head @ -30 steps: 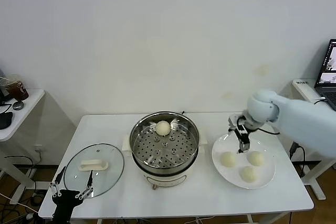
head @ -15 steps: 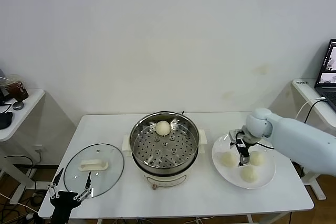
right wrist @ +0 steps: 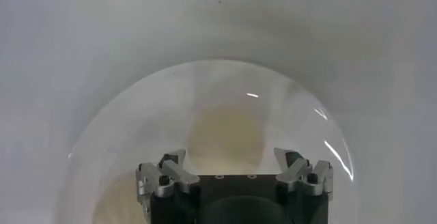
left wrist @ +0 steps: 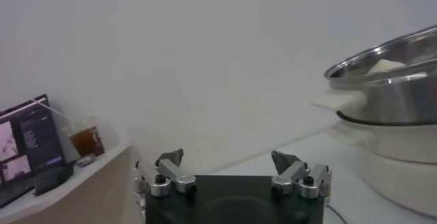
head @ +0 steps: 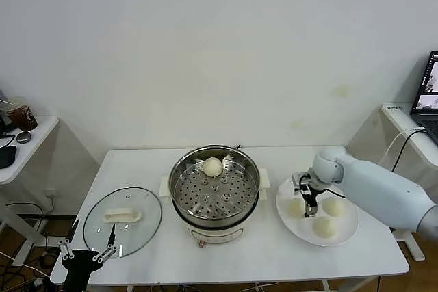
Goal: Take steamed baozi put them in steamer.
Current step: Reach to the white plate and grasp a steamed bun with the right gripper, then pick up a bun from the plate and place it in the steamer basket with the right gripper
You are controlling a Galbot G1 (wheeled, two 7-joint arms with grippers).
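The steamer [head: 214, 193] stands mid-table with one baozi [head: 212, 166] on its perforated tray at the back. Three baozi lie on a white plate [head: 345, 232] at the right: one at the left [head: 296, 207], one at the right [head: 333, 206], one at the front [head: 324, 227]. My right gripper [head: 304, 193] is open and hangs just above the left baozi, which shows between the jaws in the right wrist view [right wrist: 227, 133]. My left gripper [head: 87, 251] is open and empty, parked above the table's front left edge.
A round glass lid [head: 123, 221] with a white handle lies on the table's left part. A side table [head: 17, 148] with a cup stands at far left. A laptop [head: 428, 97] sits on a desk at far right.
My right gripper has moved down over the plate, to just over the left baozi. The left arm has stayed still.
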